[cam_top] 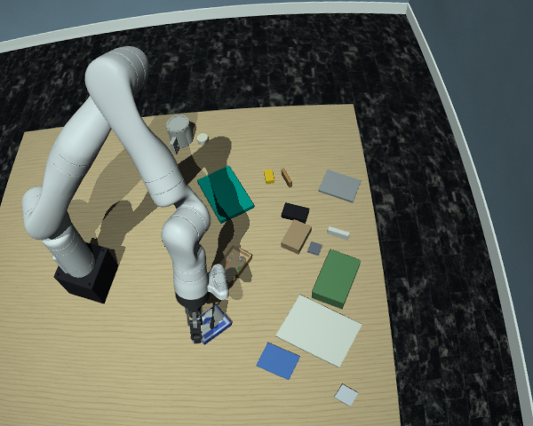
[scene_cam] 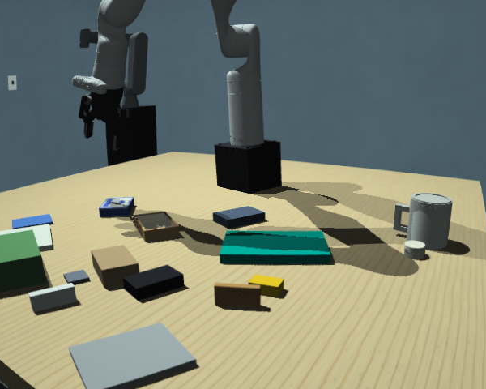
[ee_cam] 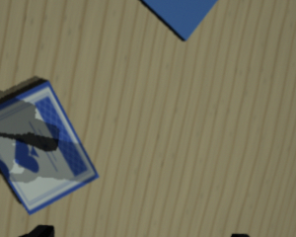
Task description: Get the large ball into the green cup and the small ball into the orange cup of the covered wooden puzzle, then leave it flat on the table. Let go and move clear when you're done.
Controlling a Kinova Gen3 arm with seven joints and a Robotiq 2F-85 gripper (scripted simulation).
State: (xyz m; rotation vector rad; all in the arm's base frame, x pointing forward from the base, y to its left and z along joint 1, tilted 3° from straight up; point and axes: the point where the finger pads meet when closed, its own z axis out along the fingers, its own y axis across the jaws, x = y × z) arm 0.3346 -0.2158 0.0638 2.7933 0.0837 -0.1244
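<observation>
The covered wooden puzzle (cam_top: 237, 264) is a small shallow wooden box lying flat near the middle of the table; it also shows in the exterior view (scene_cam: 155, 226). Small coloured spots show inside it, but the balls and cups are too small to tell apart. My gripper (cam_top: 202, 324) (scene_cam: 88, 119) is open and empty. It hangs high above the table, in front of the puzzle and over a blue-and-white box (cam_top: 216, 326). In the wrist view only the fingertips show at the bottom edge. The puzzle is not in the wrist view.
The blue-and-white box (ee_cam: 37, 148) lies left below the gripper, with a flat blue tile (ee_cam: 180, 12) beyond. A teal slab (cam_top: 225, 193), dark navy box (scene_cam: 239, 216), tan box (cam_top: 296, 236), black box (cam_top: 295, 212), green box (cam_top: 336, 278) and white slab (cam_top: 318, 330) surround the puzzle. A grey mug (cam_top: 180, 130) stands at the back.
</observation>
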